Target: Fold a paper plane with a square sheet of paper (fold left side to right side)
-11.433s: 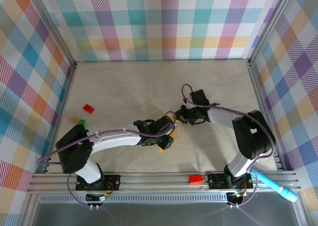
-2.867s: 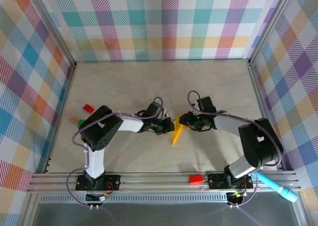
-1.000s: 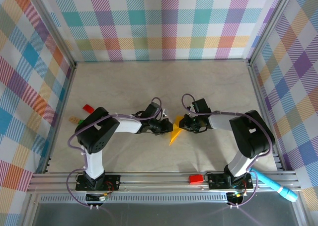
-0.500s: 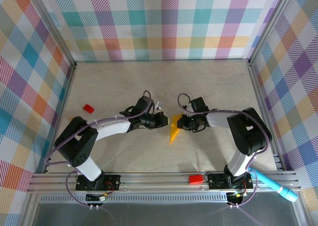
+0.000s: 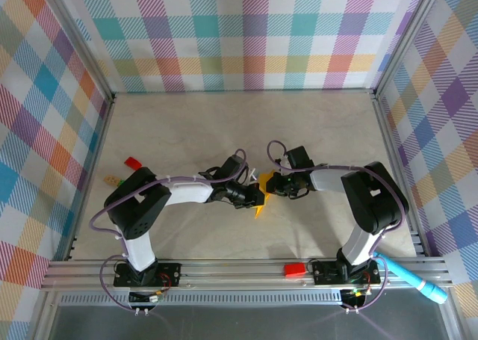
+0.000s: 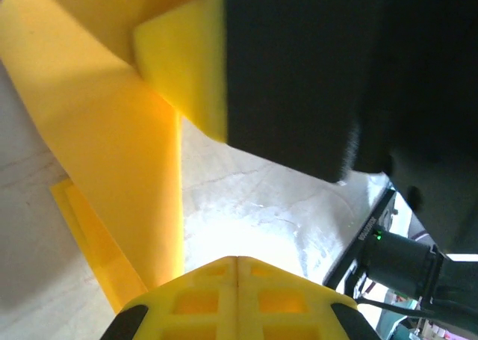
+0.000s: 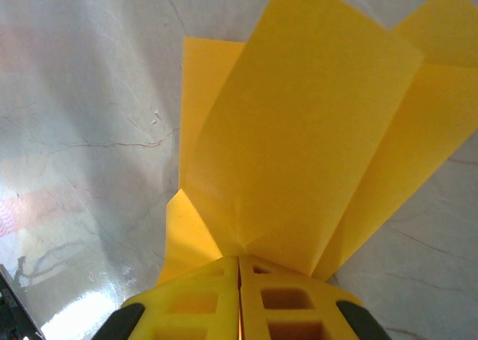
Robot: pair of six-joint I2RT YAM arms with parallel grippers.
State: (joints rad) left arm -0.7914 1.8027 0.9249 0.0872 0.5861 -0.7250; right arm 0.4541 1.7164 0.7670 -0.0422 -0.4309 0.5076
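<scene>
Table (image 5: 239, 123) centre crowded: left gripper (image 5: 252, 196) and right gripper (image 5: 272, 184), jaws closed, meet tip to tip at the folded yellow paper (image 5: 258, 208), no gap to pass between them. Left arm (image 5: 187, 192) lies low across the near-left quarter; right arm (image 5: 336, 179) arcs over the near-right. Far half open up to the back wall (image 5: 239, 34). Open pocket near the front rail (image 5: 224, 271), between the bases. Left edge: red block (image 5: 133, 162), small tan piece (image 5: 111, 180) just beside the wall. Second red block (image 5: 294, 269) on the rail; light blue cylinder (image 5: 417, 280) at the near-right corner.
</scene>
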